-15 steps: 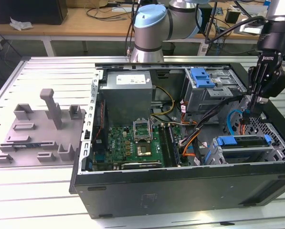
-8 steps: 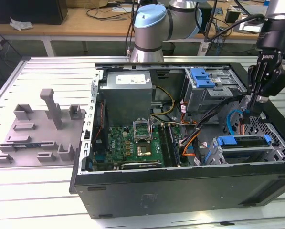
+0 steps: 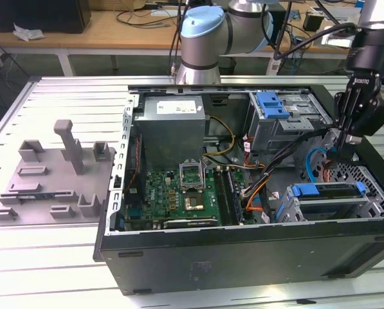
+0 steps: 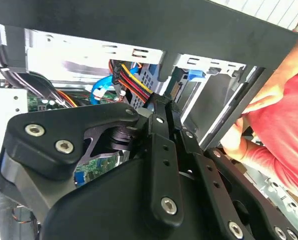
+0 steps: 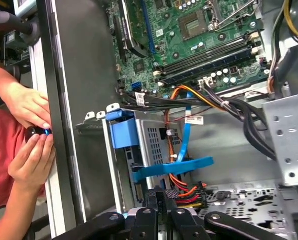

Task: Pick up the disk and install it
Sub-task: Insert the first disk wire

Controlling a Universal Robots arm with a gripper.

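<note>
While pinching the black power plug (image 5: 163, 196) in the pressed-together claw (image 3: 339, 143), line it up squarely with the disk (image 3: 327, 190) seated in the drive cage (image 3: 320, 210) just beside, leave the coloured wires (image 5: 188, 192) slack, and mind the hands (image 5: 26, 105) at the edge of the case (image 3: 243, 257).

My exterior view looks down on the whole computer case (image 3: 243, 248); both wrist views sit close, sharing its orange cables (image 4: 134, 82) (image 5: 186, 192).
</note>
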